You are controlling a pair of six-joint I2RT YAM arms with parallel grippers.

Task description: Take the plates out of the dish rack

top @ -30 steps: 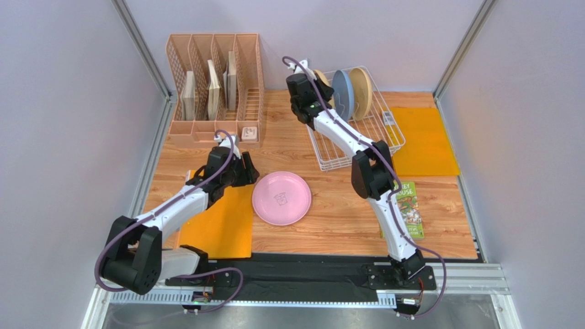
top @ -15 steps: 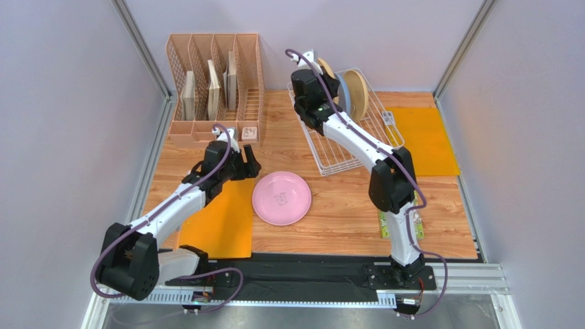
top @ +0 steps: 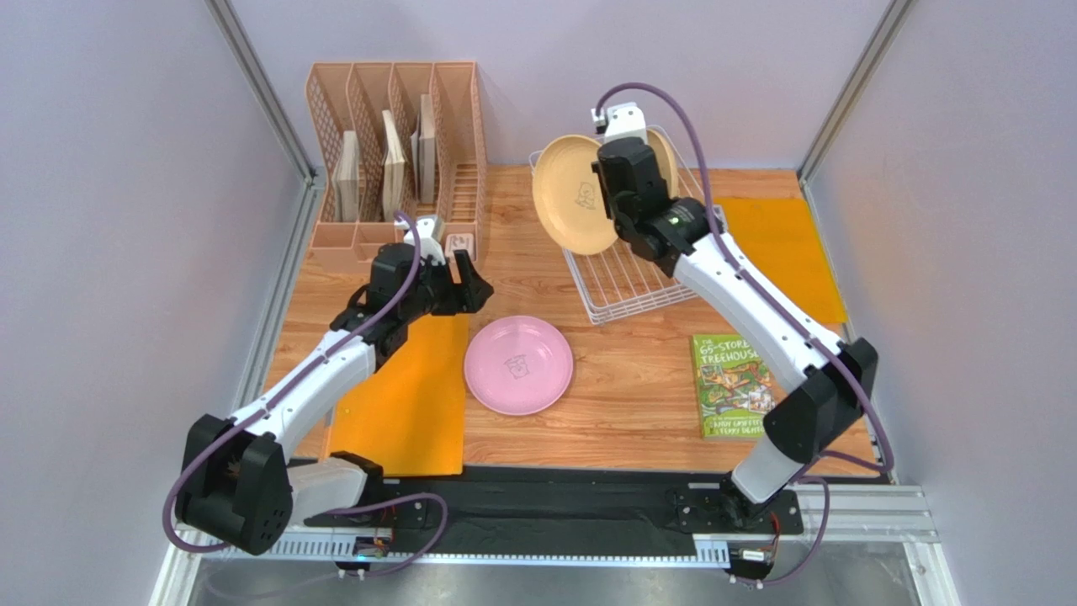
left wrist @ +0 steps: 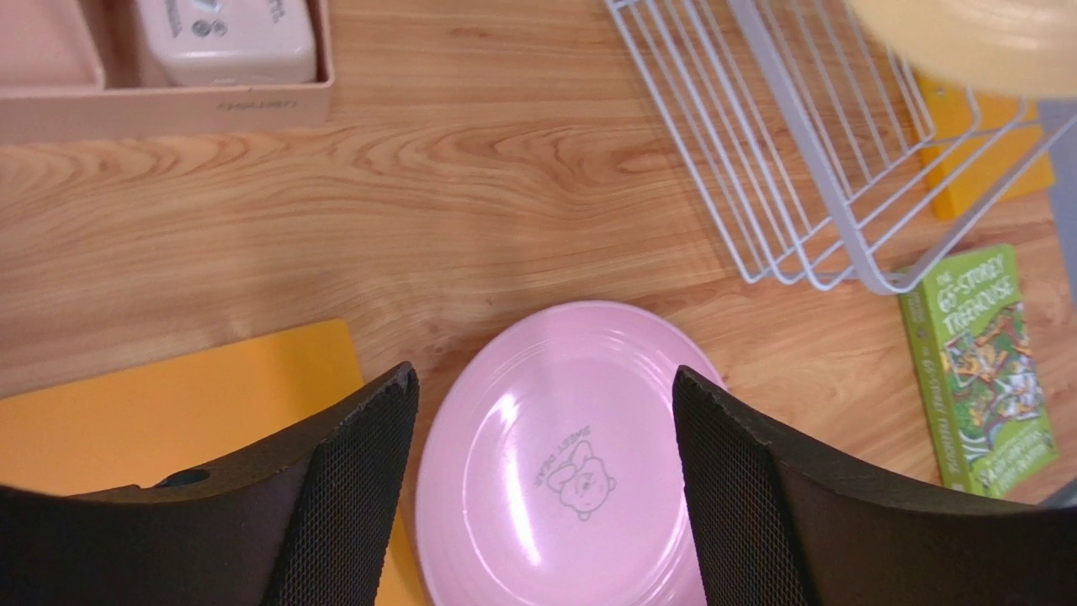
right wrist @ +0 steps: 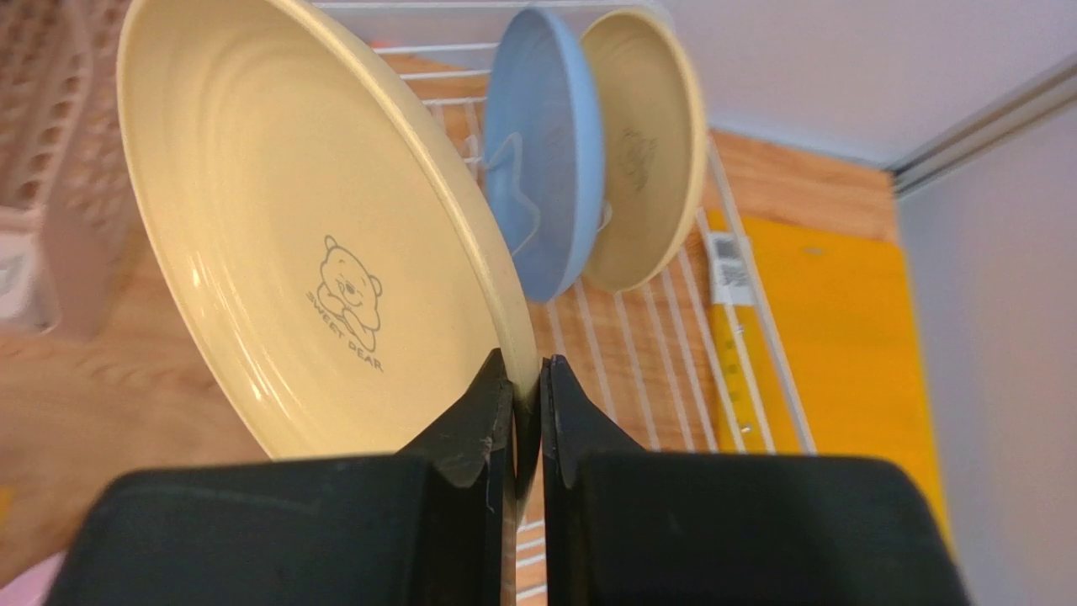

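My right gripper [top: 611, 190] is shut on the rim of the pale yellow plate [top: 571, 195] and holds it lifted and tilted above the left end of the white wire dish rack [top: 632, 280]. In the right wrist view the yellow plate [right wrist: 297, 240] fills the left, pinched at my right gripper [right wrist: 527, 394]; the blue plate [right wrist: 546, 152] and the cream-tan plate [right wrist: 647, 139] stand upright in the rack behind it. The pink plate [top: 518, 365] lies flat on the table. My left gripper [top: 460, 280] is open and empty above its far left edge; the pink plate [left wrist: 563, 467] shows between its fingers.
A peach slotted organizer [top: 395, 158] with beige boards stands at the back left. Orange mats lie at front left [top: 405, 404] and back right [top: 778, 259]. A green book [top: 731, 385] lies right of the pink plate. Metal frame posts bound the table.
My right arm has lifted the yellow plate out of the rack and swung it up and to the left, uncovering the green book. My left gripper has moved a little away from the pink plate.
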